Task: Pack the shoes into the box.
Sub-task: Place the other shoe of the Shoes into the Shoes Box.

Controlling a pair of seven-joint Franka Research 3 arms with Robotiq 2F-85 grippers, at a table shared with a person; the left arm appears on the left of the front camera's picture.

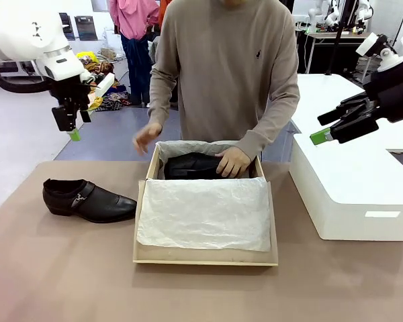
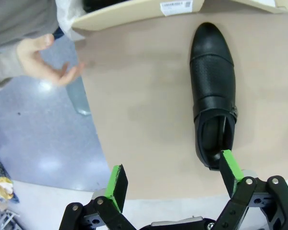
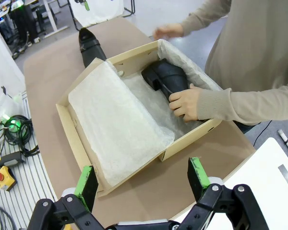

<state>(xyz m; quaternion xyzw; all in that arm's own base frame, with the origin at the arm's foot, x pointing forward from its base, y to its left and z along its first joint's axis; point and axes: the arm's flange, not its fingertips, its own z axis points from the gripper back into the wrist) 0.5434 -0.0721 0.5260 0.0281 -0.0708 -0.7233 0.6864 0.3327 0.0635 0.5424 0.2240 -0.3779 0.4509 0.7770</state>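
Observation:
One glossy black shoe lies on its sole on the brown table, left of the box. In the left wrist view this shoe sits beyond my open left gripper. The tan box is lined with crinkled white tissue. The other shoe lies at the box's far end under the person's hand. That shoe and hand also appear in the right wrist view. My left gripper hangs high above the table's left. My right gripper hovers open at the right, above the large white box.
A large smooth white box stands on the table right of the shoebox. The person stands at the far edge, their other hand raised beside the box. Cables and a yellow stop button lie on a ribbed metal surface beside the table.

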